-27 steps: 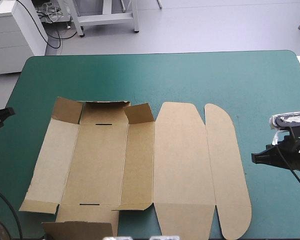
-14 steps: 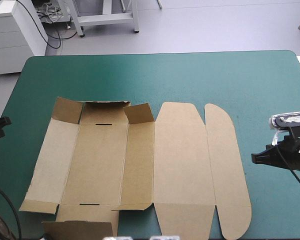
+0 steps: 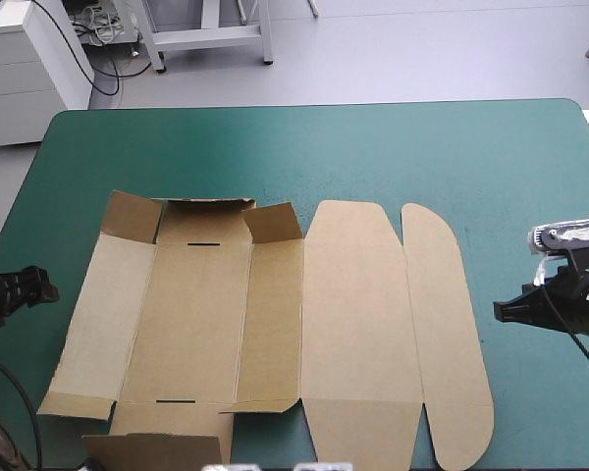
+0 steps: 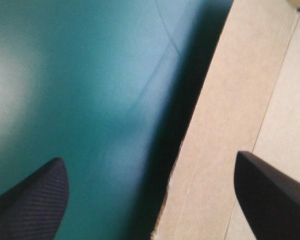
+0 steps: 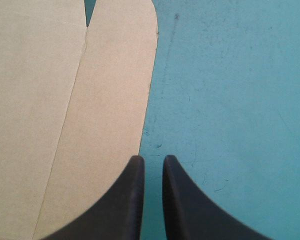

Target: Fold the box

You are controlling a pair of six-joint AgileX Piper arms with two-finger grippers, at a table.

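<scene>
box | left end effector spread — astride its edge | right end effector seemingly closed — alongside

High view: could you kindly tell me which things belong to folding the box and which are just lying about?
For the job:
- box, lying mostly flat, small far flaps raised
- left end effector, open, at the box's left edge
- right end effector, shut, right of the box

Lying about:
- no loose thing that I can see; only the teal-green cover beneath

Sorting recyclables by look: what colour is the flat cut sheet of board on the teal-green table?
Plain brown; the flat box shows almost whole in the high view.
</scene>
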